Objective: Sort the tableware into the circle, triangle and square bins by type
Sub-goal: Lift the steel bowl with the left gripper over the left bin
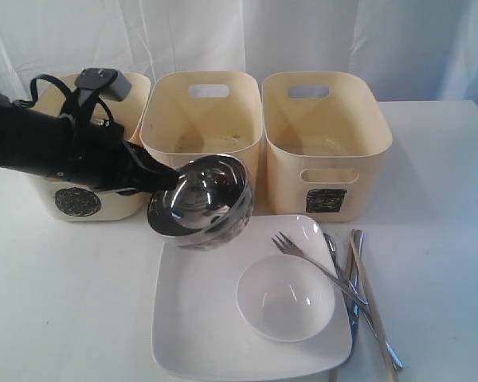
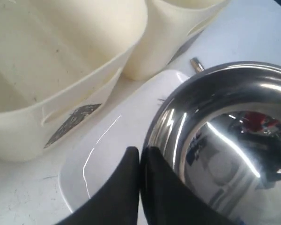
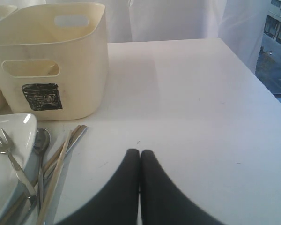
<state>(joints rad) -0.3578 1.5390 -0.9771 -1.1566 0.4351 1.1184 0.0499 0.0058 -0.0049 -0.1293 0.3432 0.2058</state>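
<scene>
Gripping steel bowl (image 1: 199, 205) rim, left gripper (image 2: 139, 157) | right gripper (image 3: 139, 159) closed, empty | square bin (image 1: 327, 143) empty

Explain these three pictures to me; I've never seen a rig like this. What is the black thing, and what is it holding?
It is a robot with two black arms, each ending in a pincer. One picture comes from a camera off the arms; the other two come from cameras on the wrists. The left pincer is shut on the rim of a steel bowl, held tilted over the plate in front of the bins. The right pincer is shut with nothing in it, above bare table. Three cream bins stand in a row: circle bin, middle bin, square bin. A small white bowl and a fork are on the plate; cutlery and chopsticks lie beside it.
</scene>
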